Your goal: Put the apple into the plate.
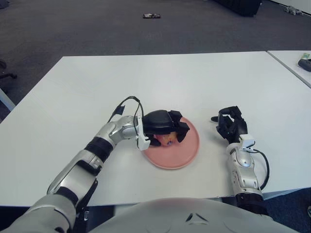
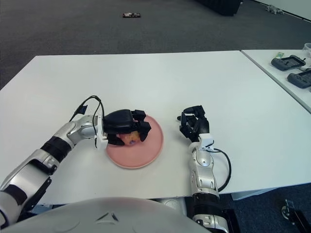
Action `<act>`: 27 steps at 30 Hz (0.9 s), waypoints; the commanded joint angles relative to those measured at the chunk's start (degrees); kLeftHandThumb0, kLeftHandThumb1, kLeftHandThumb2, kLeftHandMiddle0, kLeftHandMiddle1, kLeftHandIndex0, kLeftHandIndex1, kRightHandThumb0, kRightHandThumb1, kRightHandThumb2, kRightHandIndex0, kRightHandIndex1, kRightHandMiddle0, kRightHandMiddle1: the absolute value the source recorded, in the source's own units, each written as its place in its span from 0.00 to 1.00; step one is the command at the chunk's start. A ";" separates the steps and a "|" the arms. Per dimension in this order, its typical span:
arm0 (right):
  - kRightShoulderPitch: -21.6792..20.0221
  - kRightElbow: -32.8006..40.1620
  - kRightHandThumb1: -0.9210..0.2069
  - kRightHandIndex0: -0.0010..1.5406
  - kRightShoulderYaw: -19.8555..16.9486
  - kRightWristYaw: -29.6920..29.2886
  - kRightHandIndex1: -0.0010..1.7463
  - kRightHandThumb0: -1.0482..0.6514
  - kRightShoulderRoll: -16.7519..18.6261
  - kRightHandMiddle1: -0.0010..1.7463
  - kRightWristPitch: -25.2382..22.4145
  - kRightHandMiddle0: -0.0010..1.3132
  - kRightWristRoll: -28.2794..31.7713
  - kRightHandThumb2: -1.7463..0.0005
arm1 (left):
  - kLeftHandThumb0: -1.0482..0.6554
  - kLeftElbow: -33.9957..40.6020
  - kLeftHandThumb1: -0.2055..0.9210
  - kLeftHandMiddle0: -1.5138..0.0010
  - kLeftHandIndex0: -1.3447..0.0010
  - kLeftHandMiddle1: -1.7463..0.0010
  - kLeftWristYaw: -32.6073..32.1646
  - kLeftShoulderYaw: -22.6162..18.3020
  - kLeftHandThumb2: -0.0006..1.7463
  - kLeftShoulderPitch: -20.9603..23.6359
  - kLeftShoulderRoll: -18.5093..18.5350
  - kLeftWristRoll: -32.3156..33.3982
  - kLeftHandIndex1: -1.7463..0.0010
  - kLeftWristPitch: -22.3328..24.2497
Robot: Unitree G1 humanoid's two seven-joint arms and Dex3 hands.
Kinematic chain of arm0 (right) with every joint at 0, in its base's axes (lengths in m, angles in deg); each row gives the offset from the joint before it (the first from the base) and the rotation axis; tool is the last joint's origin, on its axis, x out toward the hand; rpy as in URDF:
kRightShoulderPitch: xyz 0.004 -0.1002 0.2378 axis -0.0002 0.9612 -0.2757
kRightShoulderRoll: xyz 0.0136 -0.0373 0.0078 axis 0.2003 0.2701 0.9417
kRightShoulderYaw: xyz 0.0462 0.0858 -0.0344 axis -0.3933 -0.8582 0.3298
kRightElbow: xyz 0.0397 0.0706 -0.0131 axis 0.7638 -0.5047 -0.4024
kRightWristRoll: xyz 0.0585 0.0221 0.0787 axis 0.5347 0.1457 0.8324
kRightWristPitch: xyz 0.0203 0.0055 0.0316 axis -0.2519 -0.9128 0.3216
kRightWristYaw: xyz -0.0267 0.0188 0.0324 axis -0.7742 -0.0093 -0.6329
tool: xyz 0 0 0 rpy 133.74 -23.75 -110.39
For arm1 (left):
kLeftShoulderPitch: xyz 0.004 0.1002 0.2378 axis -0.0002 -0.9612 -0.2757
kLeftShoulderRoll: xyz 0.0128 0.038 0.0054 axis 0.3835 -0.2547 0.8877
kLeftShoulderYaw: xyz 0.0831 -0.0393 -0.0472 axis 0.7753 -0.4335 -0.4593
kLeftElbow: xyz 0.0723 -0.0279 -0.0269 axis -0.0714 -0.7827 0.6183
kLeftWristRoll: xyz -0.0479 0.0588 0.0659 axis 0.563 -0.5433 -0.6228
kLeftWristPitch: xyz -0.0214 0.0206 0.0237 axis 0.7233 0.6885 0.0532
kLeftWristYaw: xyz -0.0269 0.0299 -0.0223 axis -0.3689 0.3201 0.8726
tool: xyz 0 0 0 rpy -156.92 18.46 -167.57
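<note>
A pink plate sits on the white table near its front edge. My left hand is over the plate's left part, its black fingers curled around a red-yellow apple that shows just beneath them, at the plate's surface. It also shows in the right eye view. My right hand shows to the right of the plate, idle and holding nothing, its fingers loosely bent.
A second white table stands at the right with dark devices on it. A small dark object lies on the grey carpet beyond the table.
</note>
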 commanded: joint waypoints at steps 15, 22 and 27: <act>-0.70 -0.50 0.10 0.32 -0.62 0.33 0.69 0.41 -0.08 1.00 1.40 0.20 0.53 0.60 | 0.61 -1.61 0.34 0.52 0.58 0.00 -9.15 5.68 0.82 -2.10 3.49 -5.31 0.08 5.87; -0.87 -0.78 0.10 0.33 -0.77 -0.12 0.70 0.41 0.19 1.00 2.14 0.20 0.42 0.60 | 0.40 0.94 0.87 0.90 0.86 0.24 2.77 5.86 0.44 -1.84 3.89 6.47 0.20 6.45; -0.91 -1.00 0.10 0.33 -0.66 -0.31 0.70 0.41 0.10 1.00 2.63 0.19 -0.10 0.61 | 0.21 -3.96 0.98 0.98 0.98 0.64 2.61 6.65 0.46 -1.09 3.13 5.81 0.60 5.97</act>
